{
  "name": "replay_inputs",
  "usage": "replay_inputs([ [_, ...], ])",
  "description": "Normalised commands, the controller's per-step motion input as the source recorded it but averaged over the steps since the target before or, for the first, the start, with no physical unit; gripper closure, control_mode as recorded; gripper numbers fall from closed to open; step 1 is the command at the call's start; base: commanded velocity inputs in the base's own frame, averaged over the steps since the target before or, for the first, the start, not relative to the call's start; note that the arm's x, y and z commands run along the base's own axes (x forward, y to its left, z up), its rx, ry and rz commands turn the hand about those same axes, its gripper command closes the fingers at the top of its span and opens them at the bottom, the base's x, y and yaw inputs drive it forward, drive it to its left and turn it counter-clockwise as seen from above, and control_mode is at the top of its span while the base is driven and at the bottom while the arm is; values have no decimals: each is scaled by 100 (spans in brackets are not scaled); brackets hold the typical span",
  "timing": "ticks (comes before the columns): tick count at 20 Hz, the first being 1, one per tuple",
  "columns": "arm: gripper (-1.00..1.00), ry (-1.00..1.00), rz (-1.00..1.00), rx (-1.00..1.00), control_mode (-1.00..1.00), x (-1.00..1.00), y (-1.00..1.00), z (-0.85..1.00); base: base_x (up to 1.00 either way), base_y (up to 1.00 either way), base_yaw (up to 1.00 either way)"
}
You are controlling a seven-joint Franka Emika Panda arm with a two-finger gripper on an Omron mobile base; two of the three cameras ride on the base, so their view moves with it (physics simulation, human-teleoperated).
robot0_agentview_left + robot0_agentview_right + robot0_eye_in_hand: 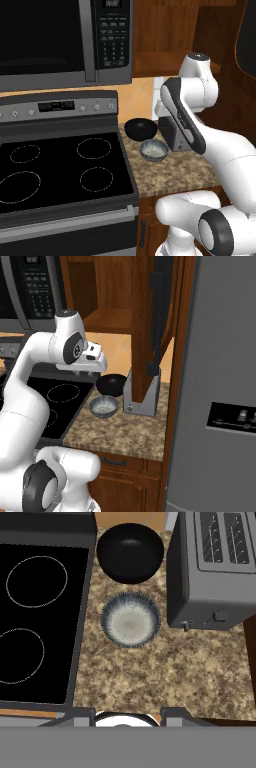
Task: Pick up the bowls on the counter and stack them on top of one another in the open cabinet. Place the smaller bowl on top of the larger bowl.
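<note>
The arm (pixel 200 135) is glossy white, built of thick rounded links that swell at each joint. Dark grey to black bands mark the joints: a long curved dark strip runs down the side of one upper link, and a round black ring with a grey centre caps the lowest joint. In the right base view a grey disc with a small dark hub sits on the upper joint (pixel 75 348). The white block beside it may be the wrist housing.
</note>
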Motion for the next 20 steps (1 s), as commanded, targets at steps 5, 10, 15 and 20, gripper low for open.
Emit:
replay_inputs([
  [5, -100, -2, 0, 0, -100, -16, -2, 0, 0, 0, 0],
  [10, -100, -2, 0, 0, -100, -42, -6, 0, 0, 0, 0],
  [15, -100, -3, -7, 7, -100, -70, -20, -1, 0, 0, 0],
  [20, -100, 0, -23, 9, -100, -45, -18, -19, 0, 0, 0],
])
